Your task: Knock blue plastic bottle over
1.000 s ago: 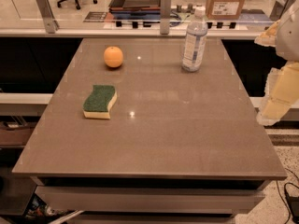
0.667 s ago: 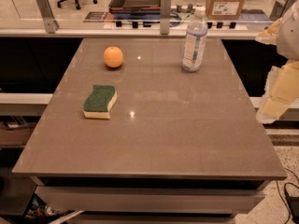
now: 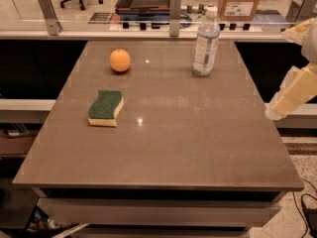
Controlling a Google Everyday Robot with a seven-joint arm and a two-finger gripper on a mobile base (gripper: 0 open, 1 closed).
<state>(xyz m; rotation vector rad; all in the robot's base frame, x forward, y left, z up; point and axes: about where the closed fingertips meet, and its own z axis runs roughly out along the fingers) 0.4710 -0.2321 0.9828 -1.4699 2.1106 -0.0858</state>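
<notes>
The blue plastic bottle (image 3: 206, 43) stands upright near the far right of the brown table (image 3: 163, 152). It is clear and bluish, with a white cap and a pale label. My gripper (image 3: 291, 94) is a cream-coloured piece at the right edge of the view, beyond the table's right side. It hangs to the right of the bottle and nearer to me, well apart from it and touching nothing.
An orange ball (image 3: 120, 60) sits at the far left of the table. A green and yellow sponge (image 3: 105, 107) lies nearer, on the left. A glass barrier on metal posts (image 3: 174, 6) runs behind the table's far edge, with a cardboard box (image 3: 241, 1) beyond it.
</notes>
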